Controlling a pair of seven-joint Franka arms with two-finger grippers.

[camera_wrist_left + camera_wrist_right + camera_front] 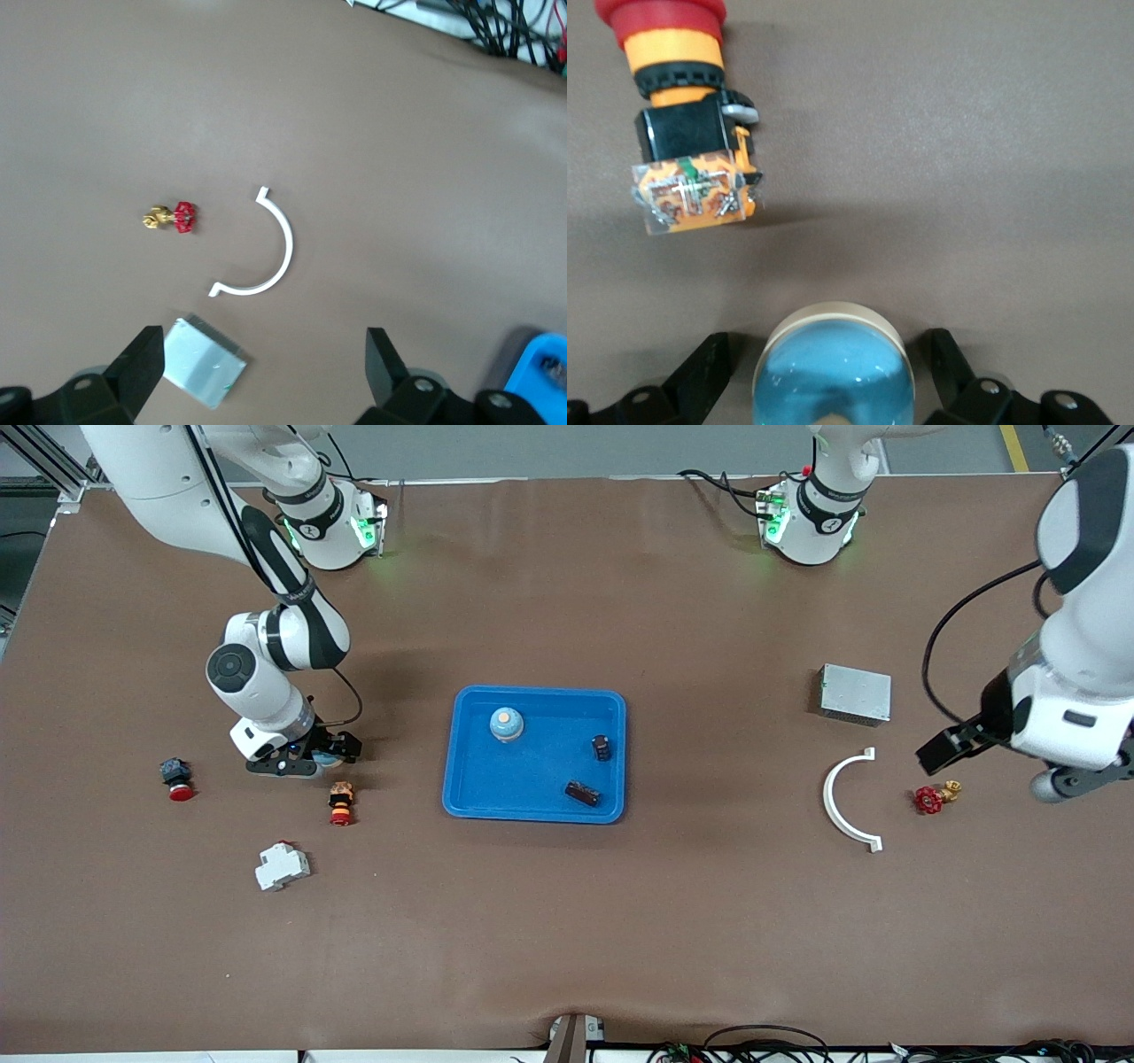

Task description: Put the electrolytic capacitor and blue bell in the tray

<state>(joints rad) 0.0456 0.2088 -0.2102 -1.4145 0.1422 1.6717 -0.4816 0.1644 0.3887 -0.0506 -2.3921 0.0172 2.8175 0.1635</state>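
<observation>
Right wrist view: glossy blue bell (833, 367) with cream rim.

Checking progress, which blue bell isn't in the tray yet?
The bell between the right gripper's open fingers, beside the orange pushbutton; the other bell sits in the tray.

No words, labels, brand names or numbers can be read on anything here, neither on the objects nor the arms

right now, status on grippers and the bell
Right gripper open, low, straddling blue bell beside tray. Left gripper open, moving high above the table. Second bell, capacitor already in tray. Red pushbutton close by, not blocking.
</observation>
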